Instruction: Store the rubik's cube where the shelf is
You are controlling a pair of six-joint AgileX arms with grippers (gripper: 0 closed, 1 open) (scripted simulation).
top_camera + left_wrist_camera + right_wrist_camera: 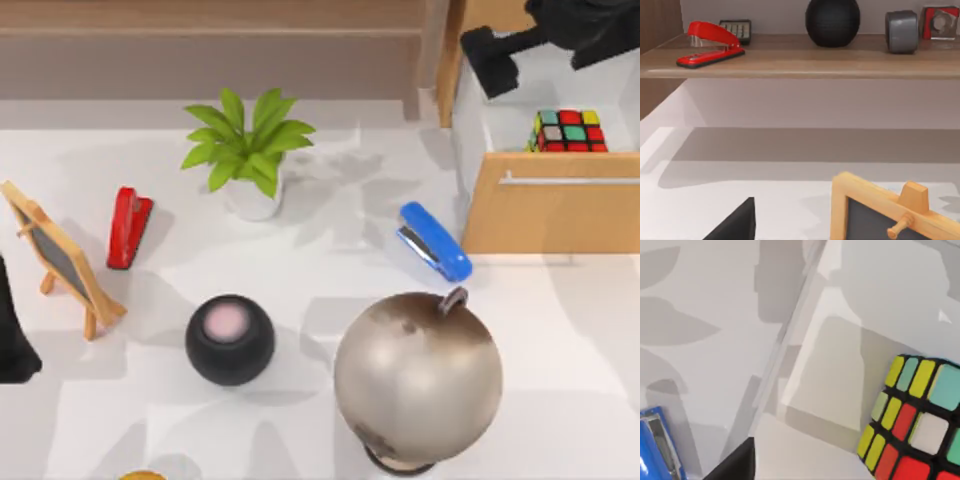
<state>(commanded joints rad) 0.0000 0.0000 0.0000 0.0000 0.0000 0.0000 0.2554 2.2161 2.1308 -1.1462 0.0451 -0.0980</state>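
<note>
White tabletop [330,270] under a top-down camera, long low wooden shelf [210,50] along the far edge. Rubik's cube [570,131] lying inside the open white drawer [545,120] of the light-wood cabinet [550,215] at the table's right, not on the shelf, touched by nothing. Right gripper [490,60] above the drawer's far left corner, well apart from the cube; fingers' state impossible to tell. Blue stapler [435,241] just beside the cabinet front. Left arm [12,330] parked at the left edge beside the small chalkboard easel [60,257]
</note>
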